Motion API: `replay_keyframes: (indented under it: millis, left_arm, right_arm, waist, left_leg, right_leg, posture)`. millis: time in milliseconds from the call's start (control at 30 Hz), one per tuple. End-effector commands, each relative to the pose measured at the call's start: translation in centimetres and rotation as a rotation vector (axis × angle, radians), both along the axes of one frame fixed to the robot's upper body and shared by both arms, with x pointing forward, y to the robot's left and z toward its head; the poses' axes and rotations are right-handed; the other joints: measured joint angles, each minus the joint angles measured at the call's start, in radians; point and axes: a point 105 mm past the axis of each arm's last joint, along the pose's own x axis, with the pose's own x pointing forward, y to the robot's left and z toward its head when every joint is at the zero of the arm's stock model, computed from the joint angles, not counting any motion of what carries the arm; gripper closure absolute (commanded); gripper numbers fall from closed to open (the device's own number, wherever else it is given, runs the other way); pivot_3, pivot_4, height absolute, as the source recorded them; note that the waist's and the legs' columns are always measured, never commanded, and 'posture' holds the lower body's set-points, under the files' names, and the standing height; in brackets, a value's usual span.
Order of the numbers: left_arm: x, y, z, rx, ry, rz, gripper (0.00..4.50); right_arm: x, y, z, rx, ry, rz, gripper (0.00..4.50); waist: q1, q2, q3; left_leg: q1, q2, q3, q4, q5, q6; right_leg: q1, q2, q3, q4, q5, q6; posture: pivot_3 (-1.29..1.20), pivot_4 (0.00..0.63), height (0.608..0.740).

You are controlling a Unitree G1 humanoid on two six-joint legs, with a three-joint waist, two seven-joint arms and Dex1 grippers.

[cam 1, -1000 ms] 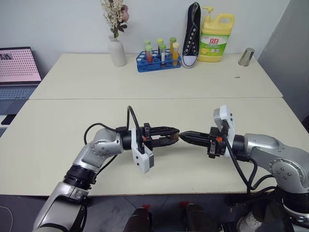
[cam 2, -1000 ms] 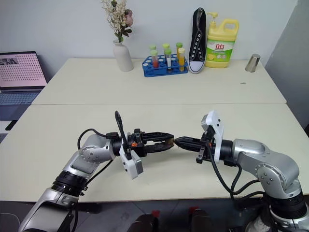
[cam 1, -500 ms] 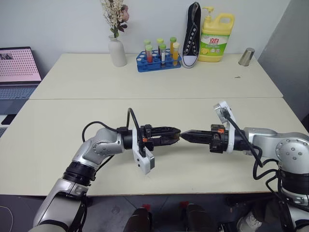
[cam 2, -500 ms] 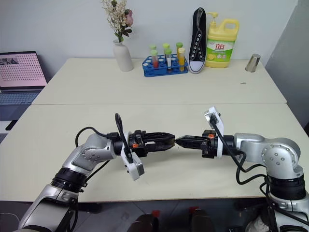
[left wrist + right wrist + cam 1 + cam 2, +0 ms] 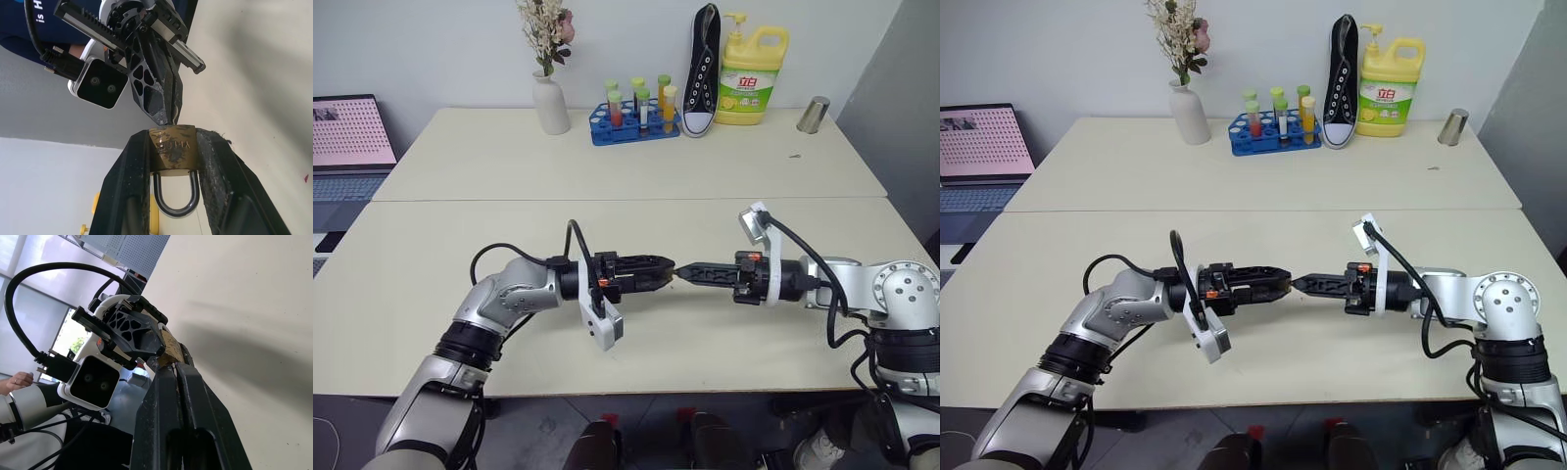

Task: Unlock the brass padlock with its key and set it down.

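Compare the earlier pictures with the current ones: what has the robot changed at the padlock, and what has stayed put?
The right gripper has rolled about its own axis, its white camera block swinging round and the elbow bending more sharply, as if turning the key in the brass padlock. Nothing was let go. The left gripper stays clamped on the padlock, tips still meeting above the table; the shackle looks seated.

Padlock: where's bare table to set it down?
Near table: bare left, right and ahead of both hands, up to the seam. Padlock sits in left hand, right hand at it. Crowded: far edge, vase to bottle.
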Motion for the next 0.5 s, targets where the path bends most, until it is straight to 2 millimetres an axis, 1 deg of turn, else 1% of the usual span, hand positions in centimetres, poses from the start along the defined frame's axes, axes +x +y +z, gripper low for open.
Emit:
replay_keyframes:
  millis: [33, 167, 267, 367, 400, 433, 467, 500]
  left_arm:
    - [-0.45, -0.15, 0.09, 0.006, -0.019, -0.024, 3.53]
    - [-0.39, -0.14, 0.06, 0.005, -0.016, -0.024, 3.53]
    - [-0.35, -0.15, 0.06, 0.001, -0.010, -0.022, 3.53]
    - [-0.34, -0.14, 0.05, -0.006, -0.001, -0.018, 3.53]
    - [-0.33, -0.13, 0.06, -0.009, 0.002, -0.016, 3.53]
    - [-0.33, -0.12, 0.07, -0.011, 0.004, -0.014, 3.53]
    - [-0.28, -0.13, 0.08, -0.015, 0.007, -0.010, 3.53]
    - [-0.23, -0.14, 0.15, -0.025, 0.012, -0.005, 3.53]
  right_arm:
    - [-0.09, 0.42, 1.74, 0.063, -0.020, 0.007, 4.50]
    - [-0.30, 0.78, 1.99, 0.070, -0.011, 0.019, 4.50]
    - [-0.50, 1.12, 2.30, 0.061, -0.042, 0.032, 4.50]
    - [-0.38, 1.11, 2.21, 0.042, -0.076, 0.021, 4.50]
    - [-0.40, 1.09, 2.12, 0.035, -0.083, 0.020, 4.12]
    - [-0.38, 1.04, 2.03, 0.025, -0.097, 0.016, 3.96]
    - [-0.52, 0.88, 1.71, -0.040, -0.166, 0.026, 3.61]
    - [-0.49, 0.56, 1.78, -0.066, -0.218, 0.025, 3.34]
  waist:
    - [0.000, 0.000, 0.000]
    - [0.000, 0.000, 0.000]
    - [0.000, 0.000, 0.000]
    - [0.000, 0.000, 0.000]
    - [0.000, 0.000, 0.000]
    - [0.000, 0.000, 0.000]
    - [0.000, 0.000, 0.000]
    - [0.000, 0.001, 0.001]
  left_leg:
    - [0.000, 0.000, 0.000, 0.000, 0.000, 0.000]
    - [0.000, 0.000, 0.000, 0.000, 0.000, 0.000]
    - [0.000, 0.000, 0.000, 0.000, 0.000, 0.000]
    - [0.000, 0.000, 0.000, 0.000, 0.000, 0.000]
    - [0.000, 0.000, 0.000, 0.000, 0.000, 0.000]
    - [0.000, 0.000, 0.000, 0.000, 0.000, 0.000]
    - [0.000, 0.000, 0.000, 0.000, 0.000, 0.000]
    - [0.000, 0.000, 0.000, 0.000, 0.000, 0.000]
  right_leg:
    - [0.000, 0.000, 0.000, 0.000, 0.000, 0.000]
    - [0.000, 0.000, 0.000, 0.000, 0.000, 0.000]
    - [0.000, 0.000, 0.000, 0.000, 0.000, 0.000]
    - [0.000, 0.000, 0.000, 0.000, 0.000, 0.000]
    - [0.000, 0.000, 0.000, 0.000, 0.000, 0.000]
    - [0.000, 0.000, 0.000, 0.000, 0.000, 0.000]
    - [0.000, 0.000, 0.000, 0.000, 0.000, 0.000]
    - [0.000, 0.000, 0.000, 0.000, 0.000, 0.000]
  posture:
    - [0.00, 0.150, 0.740]
    - [0.00, 0.150, 0.740]
    - [0.00, 0.150, 0.740]
    - [0.00, 0.150, 0.740]
    - [0.00, 0.150, 0.740]
    - [0.00, 0.150, 0.740]
    - [0.00, 0.150, 0.740]
    - [0.00, 0.150, 0.740]
